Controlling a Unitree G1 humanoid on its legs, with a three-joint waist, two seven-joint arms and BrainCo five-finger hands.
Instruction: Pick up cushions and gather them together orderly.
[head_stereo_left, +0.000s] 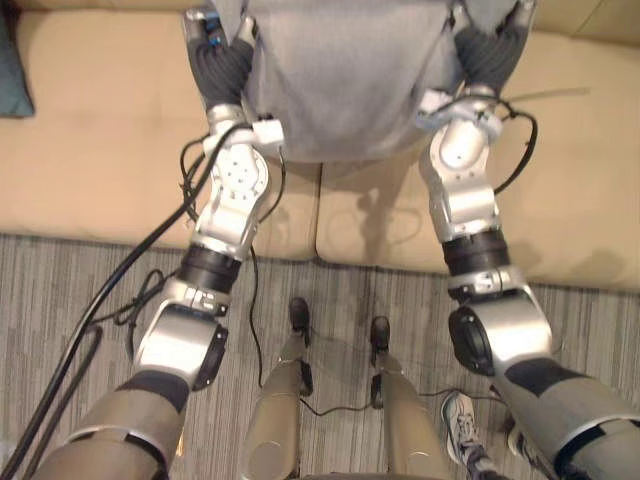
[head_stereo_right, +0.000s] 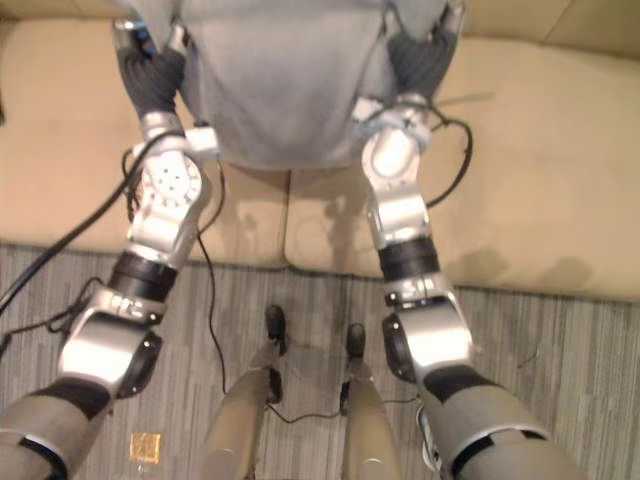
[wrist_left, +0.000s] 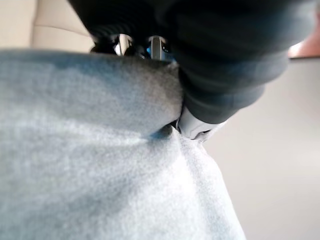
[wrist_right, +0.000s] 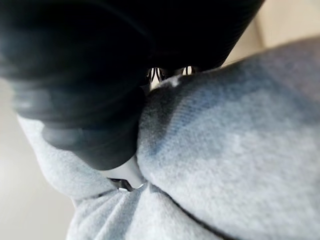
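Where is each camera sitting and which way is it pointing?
Left eye view: on the head, facing down; both arms, left hand and right hand gripping the grey cushion over the sofa.
Right eye view: beside it, same scene.
Left wrist view: on the left wrist, along its hand into the grey cushion.
Right wrist view: likewise, right side.
All share the grey cushion.

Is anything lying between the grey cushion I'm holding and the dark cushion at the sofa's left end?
Nothing visible. The left hand and right hand grip the grey cushion at its sides, and no object shows on the sofa seat between it and the dark cushion.
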